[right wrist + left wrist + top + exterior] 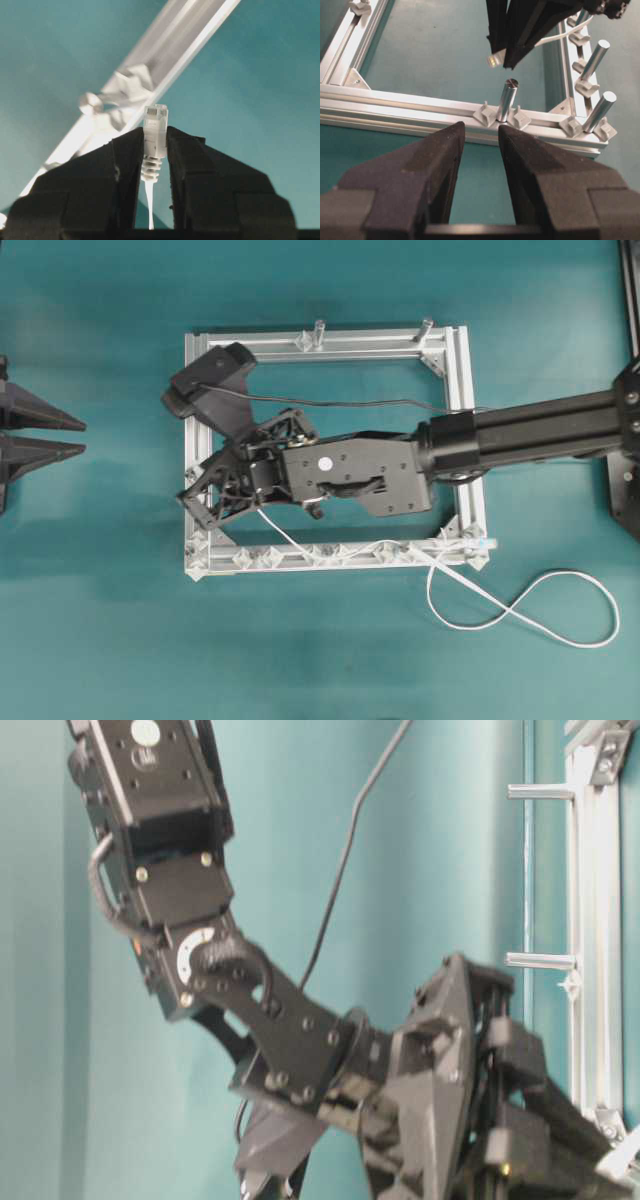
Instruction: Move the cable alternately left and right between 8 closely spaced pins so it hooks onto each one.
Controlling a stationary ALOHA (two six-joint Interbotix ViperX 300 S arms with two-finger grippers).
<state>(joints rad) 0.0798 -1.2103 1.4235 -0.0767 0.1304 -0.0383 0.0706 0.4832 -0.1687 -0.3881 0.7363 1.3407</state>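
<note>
Right pincer (151,150): clenched on the clear plastic plug of the long thin white cable (520,618).
Tiny silver pins (330,552): just below it, in a row running left-right.
Left pincer (479,150): released, far off.

A black robot arm (190,920) slants down from the upper left to its end effector (450,1120) at the bottom, which fills the lower middle, blurred. Right of the end effector stands an aluminium frame (590,920) with two round metal posts (540,960) jutting leftward. A dark wire (345,850) curves above over the teal surface (440,840).
</note>
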